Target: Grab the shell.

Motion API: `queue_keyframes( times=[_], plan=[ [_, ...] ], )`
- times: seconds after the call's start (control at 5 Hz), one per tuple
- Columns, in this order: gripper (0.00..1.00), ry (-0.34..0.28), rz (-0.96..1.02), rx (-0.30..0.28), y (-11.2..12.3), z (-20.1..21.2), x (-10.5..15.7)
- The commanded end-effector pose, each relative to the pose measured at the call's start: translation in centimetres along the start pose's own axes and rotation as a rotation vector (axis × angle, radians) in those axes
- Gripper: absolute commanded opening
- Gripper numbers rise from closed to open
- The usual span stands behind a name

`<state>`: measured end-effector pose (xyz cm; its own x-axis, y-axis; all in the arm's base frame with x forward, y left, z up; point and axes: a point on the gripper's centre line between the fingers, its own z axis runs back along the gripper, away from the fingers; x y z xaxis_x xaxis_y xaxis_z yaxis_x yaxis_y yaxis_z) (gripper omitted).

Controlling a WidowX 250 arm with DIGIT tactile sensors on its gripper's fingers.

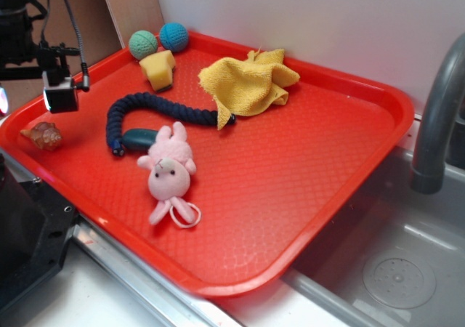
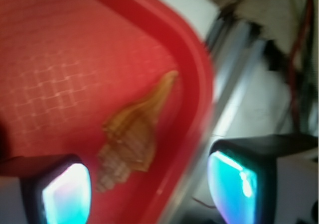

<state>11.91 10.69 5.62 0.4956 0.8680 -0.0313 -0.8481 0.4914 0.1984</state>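
at the left corner of the red tray, just inside its raised rim, the shell is lying on its side. the gripper is hanging over it with its jaws standing apart, one fingertip over the tray, the other beyond the rim.

A: The tray is seen as glossy red plastic, its floor stamped with a fine grid texture. The shell is ridged and knobbly, with a dull tan sheen.

B: The bunny is taken for soft pink plush, the cloth for nubby yellow terry, the rope for twisted dark cord; the sink is read as smooth, glossy plastic
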Motion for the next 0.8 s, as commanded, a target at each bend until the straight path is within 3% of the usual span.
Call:
queue_keyframes(
  times=[0.0, 0.4, 0.6],
  plan=[
    [1.00, -0.063, -0.101, -0.010, -0.9, -1.1, -1.1],
    [1.00, -0.055, -0.138, -0.003, 0.2, -1.9, -2.0],
    [1.00, -0.075, -0.212, -0.039, 1.2, -2.9, -1.7]
  ],
)
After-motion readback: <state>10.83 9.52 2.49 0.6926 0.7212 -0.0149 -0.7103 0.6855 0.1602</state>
